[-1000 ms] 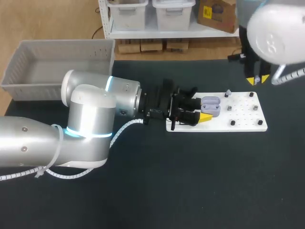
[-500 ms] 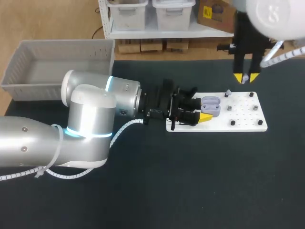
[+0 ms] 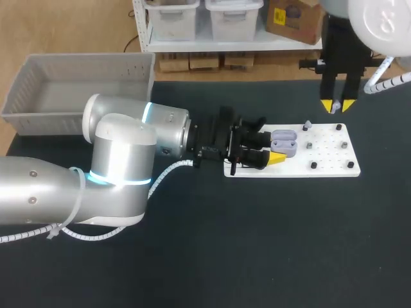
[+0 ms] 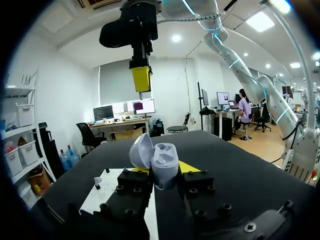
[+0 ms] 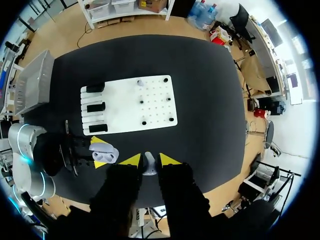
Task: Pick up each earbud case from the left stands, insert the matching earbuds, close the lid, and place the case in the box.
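Earbud case (image 3: 284, 142), lilac, lid open, sits pinched in left claw (image 3: 271, 149); right claw (image 3: 337, 106) pinches earbud (image 5: 149, 162) above far edge of board (image 3: 331, 163).

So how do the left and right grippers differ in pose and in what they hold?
The left gripper lies level at the white board; the right gripper points straight down, high above the table. The left holds the open earbud case, the right a small earbud. Both are shut on their loads.
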`<move>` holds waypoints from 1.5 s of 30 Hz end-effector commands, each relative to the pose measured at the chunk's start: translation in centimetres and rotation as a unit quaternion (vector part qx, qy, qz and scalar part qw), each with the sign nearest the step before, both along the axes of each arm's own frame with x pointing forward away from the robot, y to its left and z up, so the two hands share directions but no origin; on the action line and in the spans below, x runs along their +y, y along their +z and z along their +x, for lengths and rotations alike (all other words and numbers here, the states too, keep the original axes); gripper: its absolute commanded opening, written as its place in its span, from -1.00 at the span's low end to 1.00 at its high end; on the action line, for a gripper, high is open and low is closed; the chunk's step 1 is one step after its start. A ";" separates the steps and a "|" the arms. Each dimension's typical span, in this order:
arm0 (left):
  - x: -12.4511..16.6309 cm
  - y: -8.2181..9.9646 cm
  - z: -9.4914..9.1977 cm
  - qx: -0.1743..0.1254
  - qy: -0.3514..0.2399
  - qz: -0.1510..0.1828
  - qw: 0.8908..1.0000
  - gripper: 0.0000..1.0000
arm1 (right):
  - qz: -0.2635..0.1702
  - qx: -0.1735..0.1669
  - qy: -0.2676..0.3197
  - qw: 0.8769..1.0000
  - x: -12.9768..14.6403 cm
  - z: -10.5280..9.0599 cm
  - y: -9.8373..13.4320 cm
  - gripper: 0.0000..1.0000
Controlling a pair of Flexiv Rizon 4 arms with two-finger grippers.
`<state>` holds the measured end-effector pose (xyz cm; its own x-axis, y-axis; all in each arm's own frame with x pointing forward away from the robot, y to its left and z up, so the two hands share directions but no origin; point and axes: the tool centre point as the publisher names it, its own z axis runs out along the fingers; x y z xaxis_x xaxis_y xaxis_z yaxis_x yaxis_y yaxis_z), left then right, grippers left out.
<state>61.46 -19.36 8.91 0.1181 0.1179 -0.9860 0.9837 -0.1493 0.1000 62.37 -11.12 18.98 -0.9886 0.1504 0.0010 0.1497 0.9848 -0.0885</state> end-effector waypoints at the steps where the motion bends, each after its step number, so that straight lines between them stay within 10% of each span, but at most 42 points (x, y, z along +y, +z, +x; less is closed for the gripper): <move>1: 0.0 -0.1 -0.1 -0.002 0.002 -0.002 1.000 -1.00 | -0.001 -0.003 -0.006 1.000 0.4 -0.3 0.0 -1.00; 16: 0.0 -0.1 -0.1 -0.002 0.002 -0.002 1.000 -1.00 | -0.022 -0.019 -0.227 0.973 3.4 -2.9 0.2 -1.00; 25: 0.0 -0.1 -0.1 -0.002 0.002 -0.002 1.000 -1.00 | -0.079 -0.028 -0.278 0.957 5.1 -3.7 -0.6 -1.00; 45: 0.0 -0.1 -0.1 -0.002 0.002 -0.002 1.000 -1.00 | -0.014 0.009 -0.326 0.945 7.8 -2.8 -2.3 -1.00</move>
<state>61.46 -19.36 8.91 0.1181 0.1179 -0.9860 0.9837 -0.1493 0.0999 59.39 -3.40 16.99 -0.6920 0.7218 -0.0119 0.7169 0.6852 -0.1284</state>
